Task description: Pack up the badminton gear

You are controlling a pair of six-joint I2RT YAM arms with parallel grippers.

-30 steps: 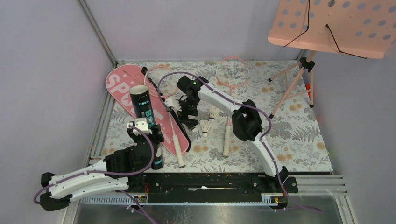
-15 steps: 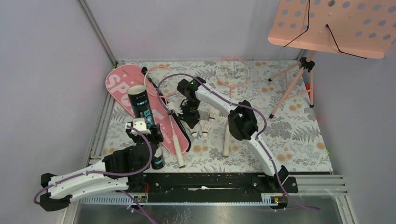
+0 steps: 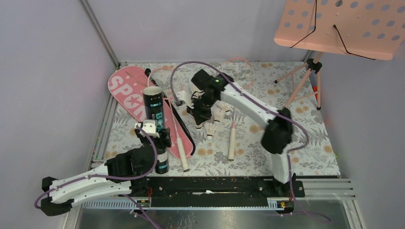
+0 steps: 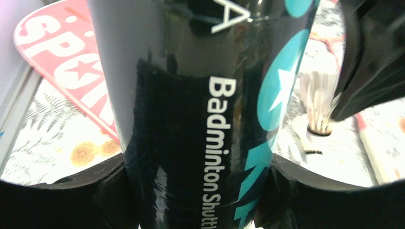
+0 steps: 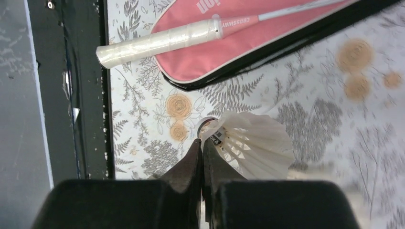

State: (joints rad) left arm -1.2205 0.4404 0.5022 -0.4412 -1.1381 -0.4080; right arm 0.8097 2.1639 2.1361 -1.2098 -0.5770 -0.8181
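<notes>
My left gripper (image 3: 154,137) (image 4: 200,174) is closed around the long black tube (image 3: 155,112) (image 4: 200,95) and holds it upright, open end on top. My right gripper (image 3: 199,120) (image 5: 202,143) hangs above the mat, its jaws shut on the edge of a white shuttlecock (image 5: 253,143). Three more shuttlecocks (image 3: 210,130) (image 3: 219,114) lie just right of it. The pink "SPORT" cover (image 3: 125,88) (image 5: 229,52) lies at the left with one racket's white handle (image 3: 181,151) (image 5: 157,40) across it. The other racket (image 3: 231,140) lies to the right, its head partly hidden by my right arm.
A pink perforated music stand (image 3: 341,26) on tripod legs (image 3: 301,90) rises at the back right. A black rail (image 3: 215,186) runs along the near edge. Grey walls close in the left and back sides.
My right gripper has shut on a shuttlecock and risen, shifting a little right and back. The left arm has moved the tube slightly right.
</notes>
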